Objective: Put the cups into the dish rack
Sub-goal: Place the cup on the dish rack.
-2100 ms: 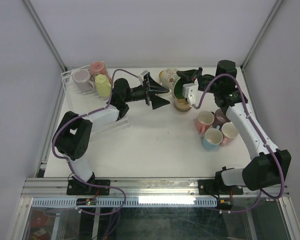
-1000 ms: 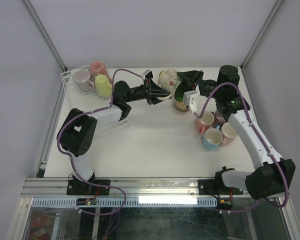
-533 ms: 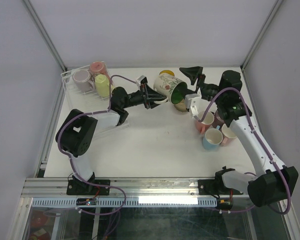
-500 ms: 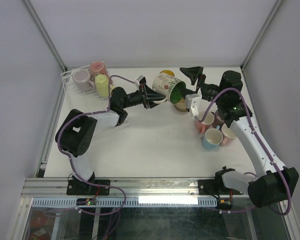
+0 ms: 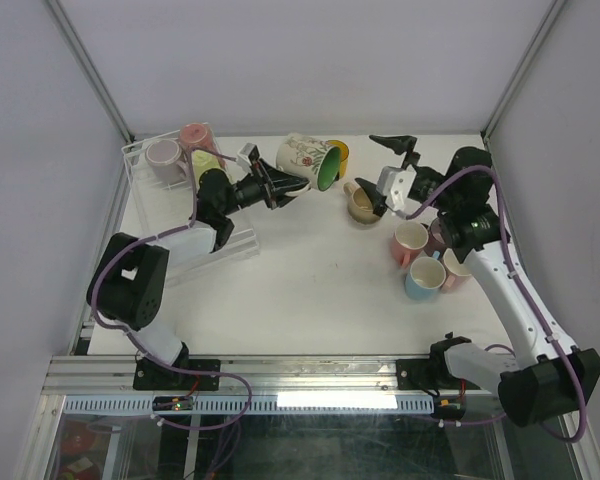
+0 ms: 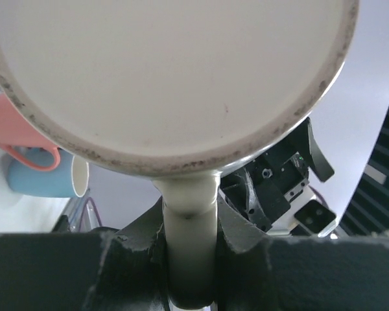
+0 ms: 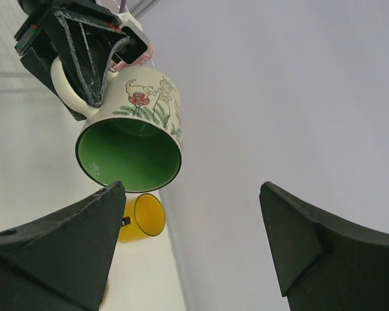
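we see the floral mug (image 5: pixel 308 162) has left the right gripper (image 5: pixel 381 169), now wide and empty, and the left gripper (image 5: pixel 271 186) pinches its handle, probably swinging toward the dish rack (image 5: pixel 132 165).

**White table in a pale booth**

A white table (image 5: pixel 310 290) fills the middle. A plain pale back wall (image 5: pixel 300 60) rises at its far edge, with a left wall (image 5: pixel 30 200) and a right wall (image 5: pixel 575 150) at the sides. A slanting left post (image 5: pixel 90 70) and right post (image 5: pixel 525 65) mark the far corners. Along the near edge runs a metal rail (image 5: pixel 310 372), with a bright light strip (image 5: pixel 330 399) just below it. Nearer still is a glass pane (image 5: pixel 380 445). Something reddish (image 5: pixel 80 440), perhaps a box, shows dimly behind it at the left.
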You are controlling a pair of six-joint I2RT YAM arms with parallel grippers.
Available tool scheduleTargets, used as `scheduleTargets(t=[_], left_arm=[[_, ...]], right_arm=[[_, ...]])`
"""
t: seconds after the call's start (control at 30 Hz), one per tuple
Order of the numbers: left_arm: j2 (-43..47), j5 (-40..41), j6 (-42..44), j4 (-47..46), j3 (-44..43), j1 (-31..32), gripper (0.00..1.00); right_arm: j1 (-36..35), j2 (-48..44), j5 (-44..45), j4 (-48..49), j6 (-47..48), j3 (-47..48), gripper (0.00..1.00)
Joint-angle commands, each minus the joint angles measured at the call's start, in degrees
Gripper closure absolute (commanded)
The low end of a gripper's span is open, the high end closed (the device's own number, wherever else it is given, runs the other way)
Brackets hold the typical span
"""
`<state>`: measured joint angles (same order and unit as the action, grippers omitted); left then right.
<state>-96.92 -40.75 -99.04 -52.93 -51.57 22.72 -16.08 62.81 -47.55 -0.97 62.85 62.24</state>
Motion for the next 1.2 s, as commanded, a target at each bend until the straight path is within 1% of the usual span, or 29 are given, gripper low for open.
scheduleTargets(t=[0.0, 0.07, 0.2, 0.3, 0.37, 0.43, 0.63, 0.87, 1.07, 1.17], left_arm=[[10.7, 0.55, 10.48, 1.75, -1.67, -1.97, 1.0], [13.13, 0.26, 14.17, 8.09, -2.12, -3.48, 1.0], [18.84, 0.59, 24.29, 23.73, -4.89, -6.39, 1.0], [21.9, 1.61, 30.81, 34.33, -7.43, -8.45, 1.0], [23.54, 2.58, 34.46, 40.6, -9.03, -9.61, 1.0], [24.92, 3.33, 38.29, 45.68, -10.58, -10.46, 1.0], [28.39, 6.84, 45.19, 58.06, -14.44, -13.77, 1.0], [30.44, 9.75, 49.82, 68.43, -17.93, -18.07, 1.0], [31.17, 19.85, 59.72, 81.28, -24.36, -18.77, 1.0], [31.54, 25.66, 62.96, 85.76, -25.81, -18.85, 1.0]], right_arm=[[0.03, 2.11, 4.33, 4.78, -20.97, 1.61, 0.12], [0.49, 3.43, 3.94, 4.86, -26.97, 2.55, 0.12], [2.43, 6.79, 2.36, 5.63, -39.81, 5.09, 0.09], [4.14, 9.3, 0.57, 6.21, -46.02, 6.82, 0.09], [4.8, 10.42, 0.14, 6.74, -48.17, 6.93, 0.09], [5.23, 11.13, 0.0, 7.23, -49.3, 6.47, 0.09], [5.53, 12.1, -0.41, 7.3, -50.44, 4.86, 0.09], [5.65, 14.12, -0.97, 6.77, -52.1, 4.25, 0.09], [5.79, 15.15, -1.09, 6.65, -52.13, 3.91, 0.09], [5.87, 15.87, -1.57, 6.05, -51.96, 4.21, 0.09]])
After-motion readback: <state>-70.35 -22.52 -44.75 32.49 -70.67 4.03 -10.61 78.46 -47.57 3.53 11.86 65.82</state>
